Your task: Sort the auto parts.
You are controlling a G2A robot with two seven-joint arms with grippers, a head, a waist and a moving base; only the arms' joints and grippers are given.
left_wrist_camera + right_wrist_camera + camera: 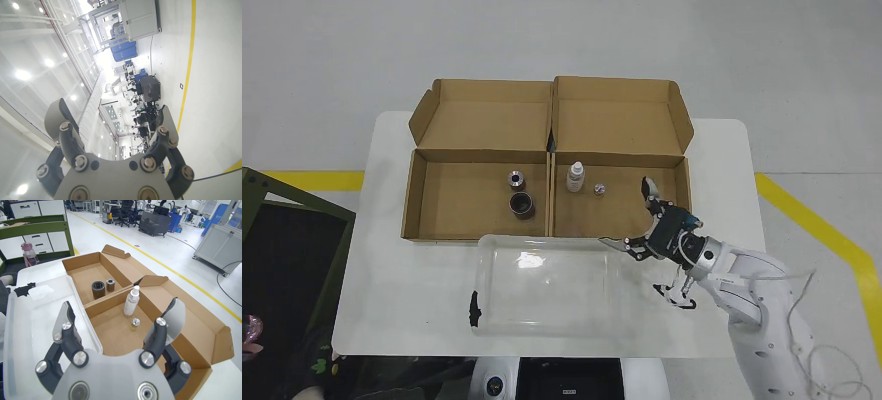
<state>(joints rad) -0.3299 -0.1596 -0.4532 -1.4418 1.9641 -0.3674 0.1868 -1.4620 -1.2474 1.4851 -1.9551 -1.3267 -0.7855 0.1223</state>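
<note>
Above the near edge of the right cardboard box (105,323), the right gripper (121,307) is hovering, fingers apart; a spray bottle (131,303) and a small metal part (135,323) are standing inside. The left gripper (113,106) is holding its fingers apart too.

No legible text was recorded. A spray bottle (131,303) standing inside the cardboard box (109,330) bore a printed label (128,306), too small to read.
</note>
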